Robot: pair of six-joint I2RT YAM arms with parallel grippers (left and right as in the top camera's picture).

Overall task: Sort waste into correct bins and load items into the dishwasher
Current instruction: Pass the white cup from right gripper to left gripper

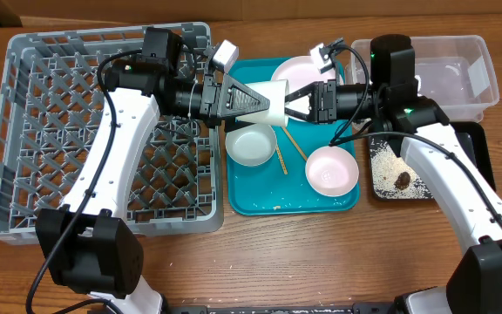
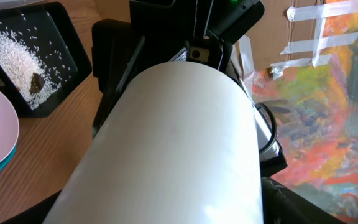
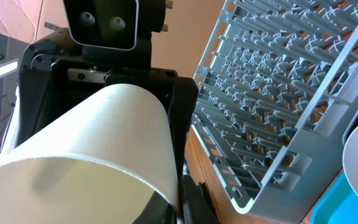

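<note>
Wood table (image 1: 321, 253), seen from overhead. The grey dish rack (image 1: 24, 131) on the left side has a lattice floor and slotted walls, with nothing in it. The teal tray (image 1: 251, 196) sits just beside the rack, mid-table.

The white cup (image 1: 274, 110) is off the tray, lying sideways in the air above the tray's back edge, between the two claws. It is plain, smooth and matte with no marks, and its open rim faces the right wrist camera.

The left claw (image 1: 255, 99) is clamped on the cup, its black fingers narrowing onto the cup's sides. The right claw (image 1: 296, 106) is shut at the cup's other end; cannot tell whether it pinches the rim.

On the teal tray:
- Pale pink plate (image 1: 296, 71) at the back, partly under the claws.
- White bowl (image 1: 251, 144) front left.
- Pinkish-white bowl (image 1: 332, 170) front right.
- Two chopsticks (image 1: 279, 155) lying between the bowls.

The black tray (image 2: 67, 50) is to the right and holds loose rice (image 1: 386, 161) and a brown lump (image 1: 403, 180). The clear tub (image 1: 460, 61) sits behind it.
</note>
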